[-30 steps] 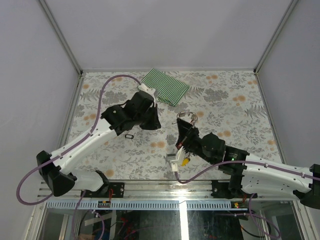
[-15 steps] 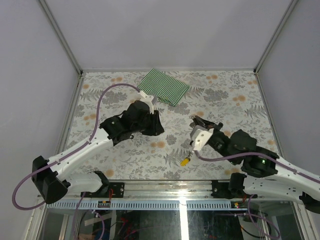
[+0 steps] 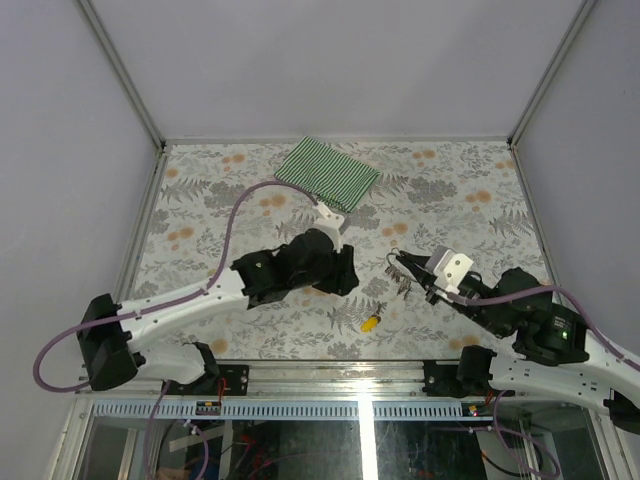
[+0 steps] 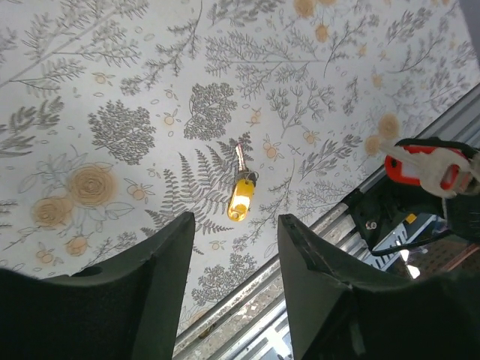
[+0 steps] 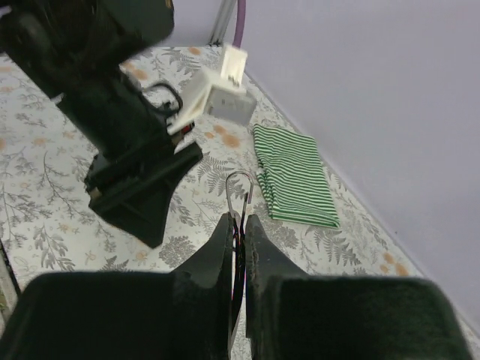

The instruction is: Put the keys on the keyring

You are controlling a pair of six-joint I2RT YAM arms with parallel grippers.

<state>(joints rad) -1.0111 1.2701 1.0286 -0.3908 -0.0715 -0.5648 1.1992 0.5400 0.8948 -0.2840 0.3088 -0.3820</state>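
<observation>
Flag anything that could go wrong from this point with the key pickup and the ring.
1. The yellow-tagged key lies flat on the table near its front edge. The open left gripper above it might nudge it toward that edge rather than pinch it.
2. The right gripper holds the keyring only by thin wire, which may twist or slip once a key is pressed against it.
3. The two arms are close together, so they could bump.

white arm links (image 3: 185,298), black joints (image 3: 262,275), looping purple cables (image 3: 225,225), white wrist blocks (image 3: 452,265), black end effector fingers (image 4: 161,262)
</observation>
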